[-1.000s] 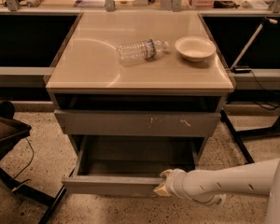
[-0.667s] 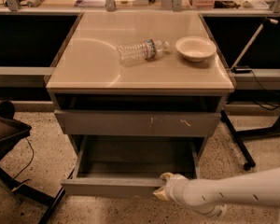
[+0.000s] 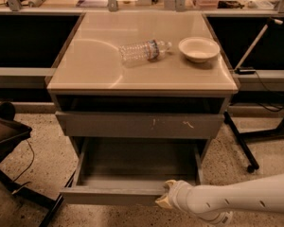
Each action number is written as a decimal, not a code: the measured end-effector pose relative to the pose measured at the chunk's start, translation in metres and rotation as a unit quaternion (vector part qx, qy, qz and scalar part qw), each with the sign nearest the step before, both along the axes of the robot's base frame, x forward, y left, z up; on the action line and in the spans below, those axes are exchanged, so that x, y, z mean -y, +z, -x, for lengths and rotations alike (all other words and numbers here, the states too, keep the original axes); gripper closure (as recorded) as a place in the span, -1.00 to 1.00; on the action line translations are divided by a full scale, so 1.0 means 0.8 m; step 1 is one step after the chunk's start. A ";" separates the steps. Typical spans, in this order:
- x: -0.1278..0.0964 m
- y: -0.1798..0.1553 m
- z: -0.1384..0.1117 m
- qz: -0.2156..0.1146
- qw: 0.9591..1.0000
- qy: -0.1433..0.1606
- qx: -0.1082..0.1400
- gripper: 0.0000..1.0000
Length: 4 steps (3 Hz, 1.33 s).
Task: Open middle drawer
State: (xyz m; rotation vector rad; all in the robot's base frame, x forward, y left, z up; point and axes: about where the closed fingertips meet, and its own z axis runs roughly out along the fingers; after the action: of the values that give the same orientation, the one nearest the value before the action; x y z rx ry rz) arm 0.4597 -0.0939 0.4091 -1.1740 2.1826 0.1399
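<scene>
At the front edge of the open middle drawer (image 3: 114, 196) rests the hand (image 3: 167, 198), grip unclear; bottle (image 3: 144, 51) label unreadable.

The cabinet (image 3: 94, 65) is viewed closely from above its front, angled downward; the gripper (image 3: 165, 200) is framed low, right of centre.

No words, numbers or brand marks can be read anywhere here. The plastic water bottle (image 3: 144, 51) lying on the cabinet top (image 3: 94, 65) has a wrapper with a blue band, but its print is illegible. The gripper (image 3: 166, 200), with no legible marking of its own, sits at the right end of the pulled-out middle drawer (image 3: 111, 195), against its front.
</scene>
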 end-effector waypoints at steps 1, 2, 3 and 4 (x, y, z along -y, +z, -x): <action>0.000 0.004 0.000 0.000 1.000 0.000 0.000 1.00; -0.003 -0.003 0.030 -0.008 1.000 -0.009 0.004 1.00; -0.003 0.005 0.029 -0.008 1.000 -0.009 0.004 1.00; -0.005 0.000 0.053 -0.015 1.000 -0.015 0.007 1.00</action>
State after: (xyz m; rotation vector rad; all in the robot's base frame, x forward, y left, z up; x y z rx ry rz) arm 0.4172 -0.0902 0.4095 -1.1206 2.1769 0.1511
